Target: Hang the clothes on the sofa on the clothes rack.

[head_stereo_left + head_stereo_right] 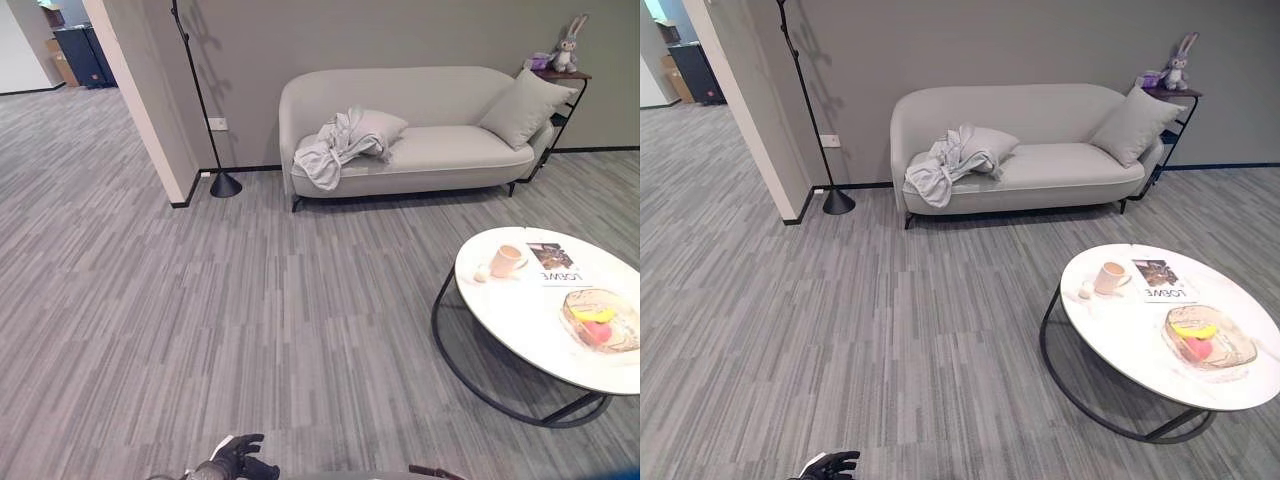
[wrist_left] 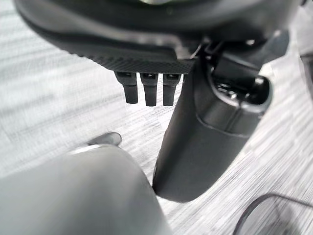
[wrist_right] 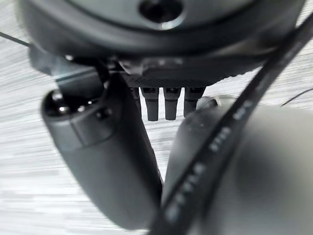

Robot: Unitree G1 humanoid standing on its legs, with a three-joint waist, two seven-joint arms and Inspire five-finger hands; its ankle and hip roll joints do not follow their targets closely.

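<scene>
- Pale grey clothes (image 1: 335,148) lie in a crumpled heap on the left end of the sofa (image 1: 440,150), draped against a cushion (image 1: 375,127) and spilling over the seat's front edge; nothing has been picked up, so the task looks to be at its very start.
- Across the grey carpet floor (image 1: 200,300) the sofa stands well apart from the robot, which I judge means a walk toward it comes before any reach.
- Beside the sofa's left end, a thin black pole on a cone-shaped base (image 1: 224,184) stands by the wall; it may be the clothes rack, though its top is cut off and I cannot tell for sure.
- At the right, a round white coffee table (image 1: 520,320) carries a cup (image 1: 505,260), a magazine (image 1: 556,264) and a glass bowl of fruit (image 1: 600,320); it sits beside the straight path to the sofa and is worth steering clear of.
- Low in the left eye view the left hand (image 1: 238,458) hangs with fingers loosely spread and nothing in it.
- From the left wrist view, the same hand's fingers (image 2: 149,90) point straight down over bare floor, confirming it is empty.
- From the right wrist view, the right hand (image 3: 166,100) shows fingers hanging straight, relaxed and holding nothing.
- Only the head views show the second cushion (image 1: 522,108) and the toy rabbit (image 1: 566,45) on the side shelf (image 1: 562,74).
</scene>
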